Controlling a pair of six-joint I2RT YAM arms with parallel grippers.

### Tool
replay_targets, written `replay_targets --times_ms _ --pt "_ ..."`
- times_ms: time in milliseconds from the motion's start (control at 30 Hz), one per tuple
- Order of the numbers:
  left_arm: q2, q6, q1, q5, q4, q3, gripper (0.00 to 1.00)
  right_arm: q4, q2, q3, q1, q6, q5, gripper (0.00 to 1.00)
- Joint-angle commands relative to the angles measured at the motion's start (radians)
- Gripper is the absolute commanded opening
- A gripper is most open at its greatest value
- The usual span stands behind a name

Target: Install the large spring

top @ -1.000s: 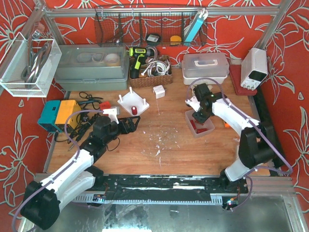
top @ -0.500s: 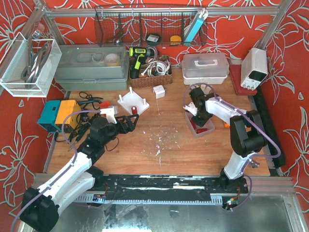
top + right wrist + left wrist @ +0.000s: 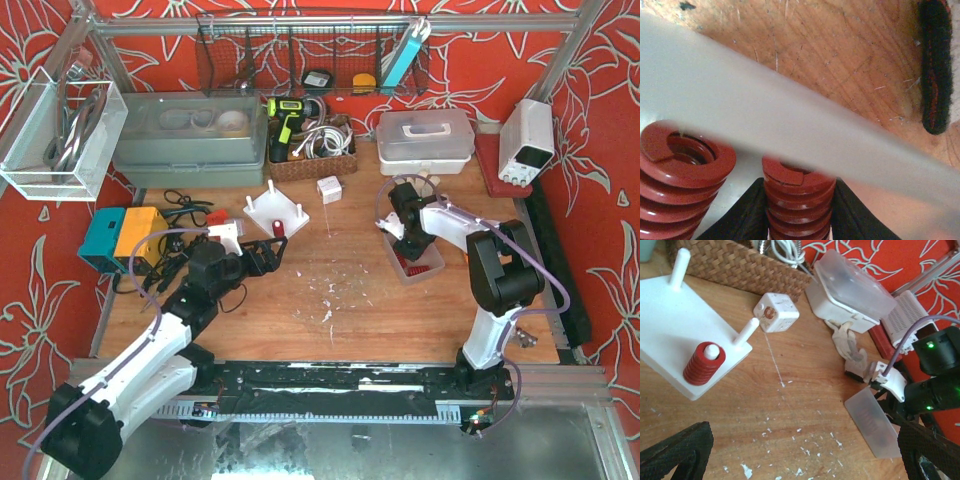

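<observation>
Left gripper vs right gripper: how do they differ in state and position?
1. The left gripper is open and empty; the right gripper is shut on a red spring.
2. The left gripper hangs above the wooden table, facing the white peg board; the right gripper is down in the clear bin.

Shared: both have black padded fingers.

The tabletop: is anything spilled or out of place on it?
Yes: small white flecks lie scattered across the middle of the wooden table, like loose scraps. What they are I cannot tell. Nothing looks toppled.
</observation>
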Motion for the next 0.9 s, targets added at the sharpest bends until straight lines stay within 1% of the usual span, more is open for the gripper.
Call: replay_targets --times_ms 0,67,167,300,367,467,533,633,700,800,867 --pt "0.021 -0.017 -0.005 -0.046 -0.039 0.024 1.00 -0.042 0.003 -0.005 0.002 -0.019 0.003 0.16" --pt "0.035 -0.026 -0.005 -0.056 -0.054 0.032 1.00 -0.059 -0.028 0.011 0.005 -0.008 0.009 0.08" --pt "0.051 -0.046 -0.004 -0.038 -0.050 0.039 1.00 -0.085 -0.101 0.031 0.025 0.004 0.006 0.00" --pt "0.078 -0.023 -0.004 0.035 -0.033 0.071 0.99 -0.085 -0.236 0.044 0.094 0.022 0.004 0.00" --pt "0.088 0.012 -0.004 0.100 -0.028 0.097 0.93 -0.060 -0.316 0.045 0.149 0.028 -0.016 0.00" --pt "0.107 0.065 -0.004 0.164 -0.076 0.166 0.79 0.022 -0.418 0.022 0.228 0.040 -0.086 0.00" --pt "0.123 0.101 -0.004 0.208 -0.121 0.220 0.74 0.109 -0.477 -0.006 0.272 0.058 -0.175 0.00" --pt "0.156 0.168 -0.006 0.260 -0.221 0.315 0.65 0.276 -0.563 -0.097 0.320 0.096 -0.271 0.00" --pt "0.172 0.203 -0.008 0.288 -0.278 0.363 0.58 0.381 -0.609 -0.167 0.360 0.096 -0.284 0.00" --pt "0.185 0.240 -0.020 0.311 -0.333 0.413 0.46 0.497 -0.641 -0.246 0.420 0.089 -0.255 0.00" --pt "0.191 0.256 -0.041 0.307 -0.354 0.435 0.44 0.529 -0.642 -0.272 0.454 0.085 -0.227 0.00"
